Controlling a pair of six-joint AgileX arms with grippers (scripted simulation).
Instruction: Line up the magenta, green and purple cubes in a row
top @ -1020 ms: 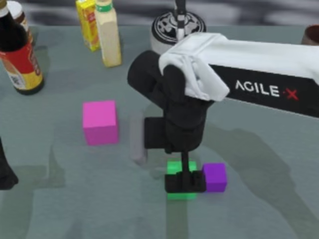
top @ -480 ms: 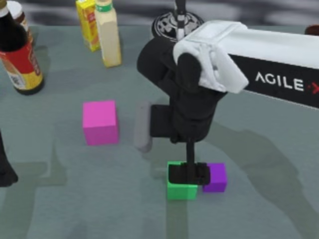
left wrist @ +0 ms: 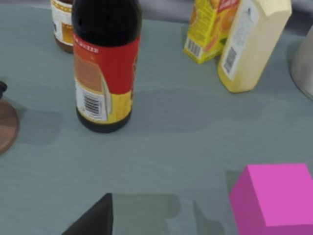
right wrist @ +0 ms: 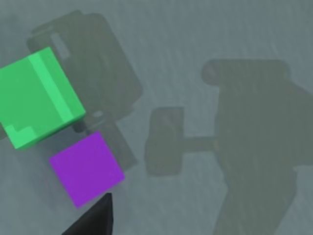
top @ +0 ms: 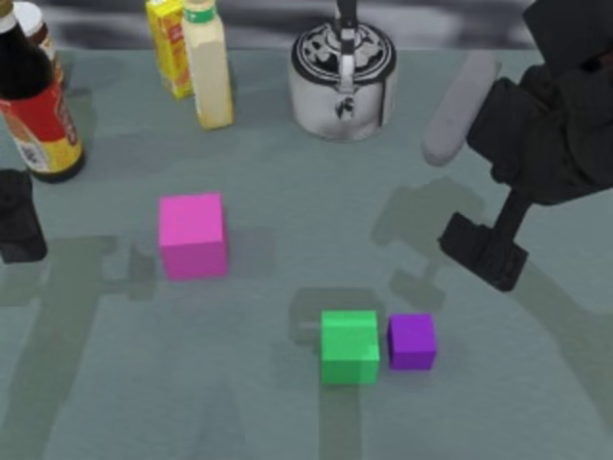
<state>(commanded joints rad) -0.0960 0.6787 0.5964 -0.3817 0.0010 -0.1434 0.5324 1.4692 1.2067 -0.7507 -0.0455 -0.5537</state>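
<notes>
The green cube (top: pixel 349 345) is seen resting on the counter (top: pixel 192 383) in the near middle of the top view, with the purple cube (top: pixel 412 341) set just beside it on its right, a thin gap being visible between the two. The magenta cube (top: pixel 192 235) is placed well apart from them, farther back and toward the counter's left side.

The right tool (top: pixel 484 251) is held above the counter at the right side, clear of the cubes and gripping nothing; whether its fingers are apart or together cannot be told. In the right wrist view the green cube (right wrist: pixel 36 95) and the purple cube (right wrist: pixel 86 168) are shown side by side below the arm.

The left tool (top: pixel 19 216) is found at the counter's left edge, its finger state likewise not to be told. In the left wrist view the magenta cube (left wrist: pixel 274 198) is shown nearby.

Along the back of the counter are stood a dark sauce bottle (top: pixel 34 101) with a red and yellow label, a yellow carton (top: pixel 169 46), a cream-coloured bottle (top: pixel 208 67) and a metal kettle (top: pixel 343 72).
</notes>
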